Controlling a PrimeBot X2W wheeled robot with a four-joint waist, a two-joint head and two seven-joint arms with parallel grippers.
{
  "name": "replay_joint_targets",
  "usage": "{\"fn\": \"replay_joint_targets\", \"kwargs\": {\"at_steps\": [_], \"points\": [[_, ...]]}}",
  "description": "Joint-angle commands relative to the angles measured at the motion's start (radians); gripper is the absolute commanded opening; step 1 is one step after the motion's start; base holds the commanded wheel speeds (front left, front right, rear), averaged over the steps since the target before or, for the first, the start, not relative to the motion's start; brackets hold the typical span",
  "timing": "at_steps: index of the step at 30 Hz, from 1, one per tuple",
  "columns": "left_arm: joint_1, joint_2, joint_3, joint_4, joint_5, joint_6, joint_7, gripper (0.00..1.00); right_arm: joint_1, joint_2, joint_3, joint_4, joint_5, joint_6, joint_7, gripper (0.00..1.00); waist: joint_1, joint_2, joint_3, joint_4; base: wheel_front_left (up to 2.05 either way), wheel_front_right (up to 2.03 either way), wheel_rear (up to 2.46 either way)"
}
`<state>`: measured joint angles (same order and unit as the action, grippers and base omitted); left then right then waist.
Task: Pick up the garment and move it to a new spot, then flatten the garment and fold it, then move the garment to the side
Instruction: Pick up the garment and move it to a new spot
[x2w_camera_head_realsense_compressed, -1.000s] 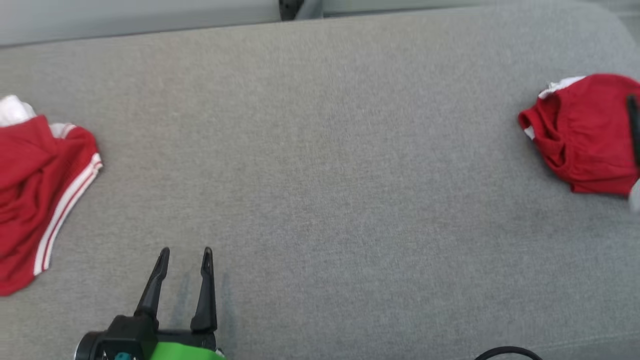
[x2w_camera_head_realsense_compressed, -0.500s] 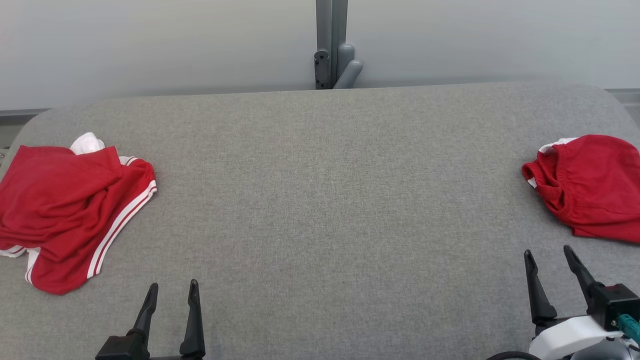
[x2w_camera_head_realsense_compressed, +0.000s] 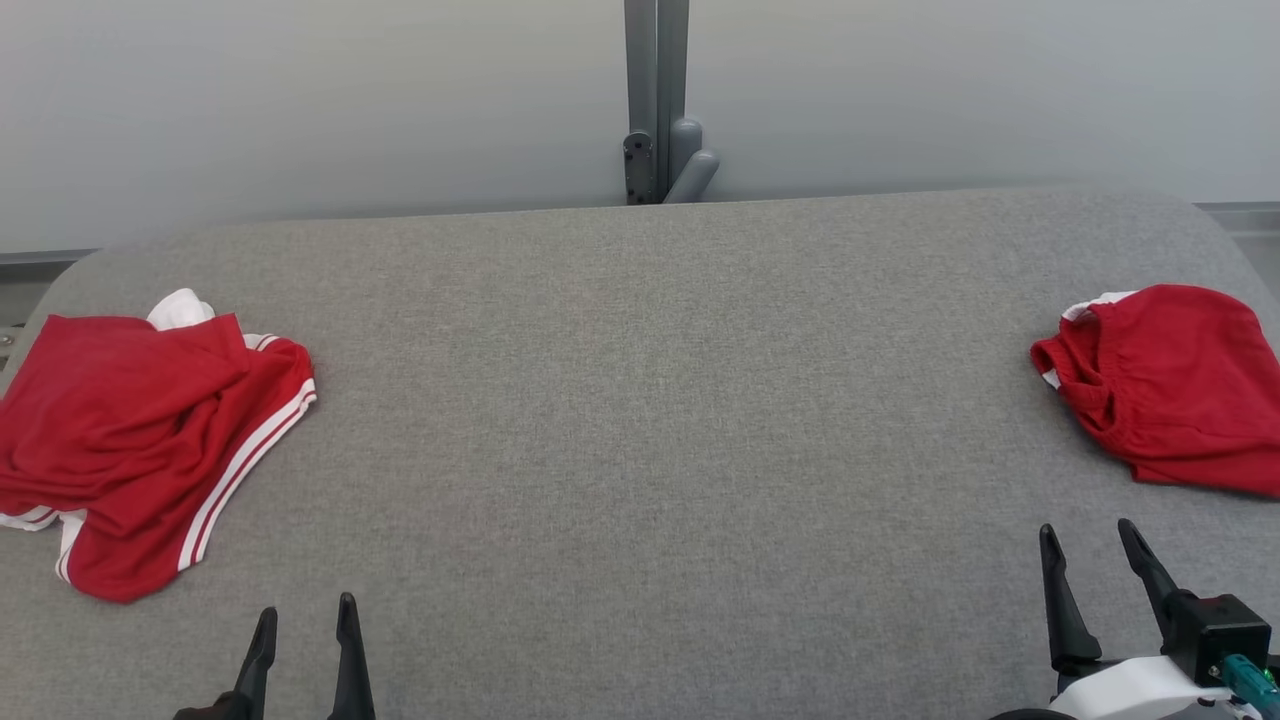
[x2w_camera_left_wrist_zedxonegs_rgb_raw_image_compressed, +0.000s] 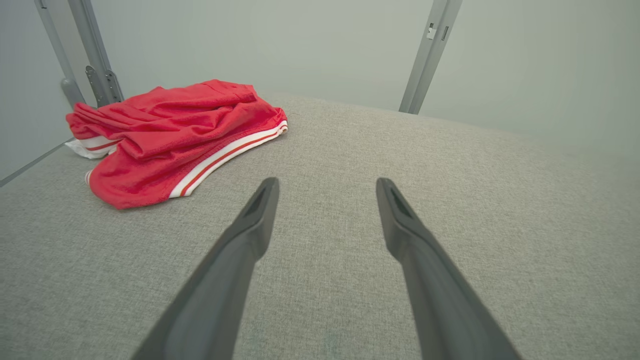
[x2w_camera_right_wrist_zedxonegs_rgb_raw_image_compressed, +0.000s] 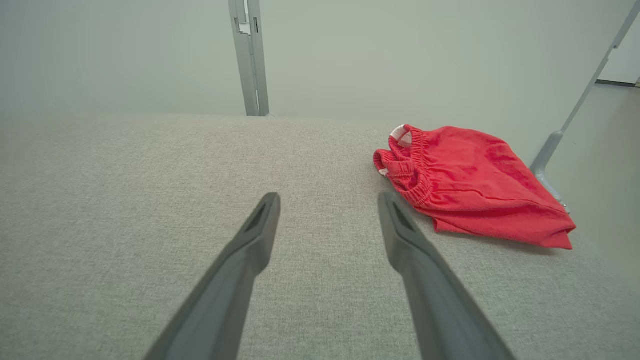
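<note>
On the grey padded surface (x2w_camera_head_realsense_compressed: 640, 420), two red garments are counted, and it cannot be told which of them the task means. A striped garment (x2w_camera_head_realsense_compressed: 130, 430) lies crumpled at the robot's far left, and a plain garment (x2w_camera_head_realsense_compressed: 1170, 390) lies bunched at the far right edge. They are well apart, with bare fabric between them. Two grippers are counted, each with two dark fingers. The left gripper (x2w_camera_head_realsense_compressed: 307, 605) is at the lower left with its jaws released and nothing between them. The right gripper (x2w_camera_head_realsense_compressed: 1086, 528) is at the lower right, near the plain garment but clear of it, its jaws likewise released and unloaded. One upright metal post (x2w_camera_head_realsense_compressed: 655, 90) is seen against the pale wall (x2w_camera_head_realsense_compressed: 300, 100) beyond the far edge. Compared with one second ago, the whole head view is shifted by camera motion. The wall and post are now included, the right gripper is now within the frame, and the left gripper is cut lower at the bottom edge. The placement of the garments on the surface is unchanged. Both garments are given together in the head view. In the left wrist view, the white hem stripes (x2w_camera_left_wrist_zedxonegs_rgb_raw_image_compressed: 225, 152) of the striped garment are resolved. In the right wrist view, the gathered waistband (x2w_camera_right_wrist_zedxonegs_rgb_raw_image_compressed: 415, 170) of the plain garment is resolved.
</note>
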<state>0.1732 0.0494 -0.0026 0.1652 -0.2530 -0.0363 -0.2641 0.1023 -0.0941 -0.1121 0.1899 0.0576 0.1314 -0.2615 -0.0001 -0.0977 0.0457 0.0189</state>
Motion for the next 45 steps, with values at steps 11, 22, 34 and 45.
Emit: {"fn": "replay_joint_targets", "kwargs": {"at_steps": [11,22,34,45], "points": [[0.004,0.002,0.006,0.004,-0.001,-0.008,0.000,1.00,0.020,0.003,-0.001,0.002,-0.008,-0.002,-0.001,1.00,0.0001,0.0002,-0.006,0.024,0.00,0.00,0.00],[-0.005,0.002,0.003,-0.004,0.005,-0.007,0.000,1.00,0.031,0.002,0.021,-0.007,-0.002,-0.002,-0.001,1.00,0.0001,0.0002,-0.017,0.118,0.00,0.00,0.00],[0.028,0.003,0.042,-0.030,0.011,-0.005,0.000,1.00,-0.002,0.026,0.114,0.017,0.016,-0.001,-0.001,1.00,0.0001,0.0002,-0.039,0.422,0.00,0.00,0.00],[0.024,0.002,0.021,-0.087,-0.015,0.010,0.000,1.00,-0.027,-0.010,0.172,0.050,0.048,-0.002,-0.001,1.00,0.0001,0.0002,0.002,0.457,0.00,0.00,0.00]]}}
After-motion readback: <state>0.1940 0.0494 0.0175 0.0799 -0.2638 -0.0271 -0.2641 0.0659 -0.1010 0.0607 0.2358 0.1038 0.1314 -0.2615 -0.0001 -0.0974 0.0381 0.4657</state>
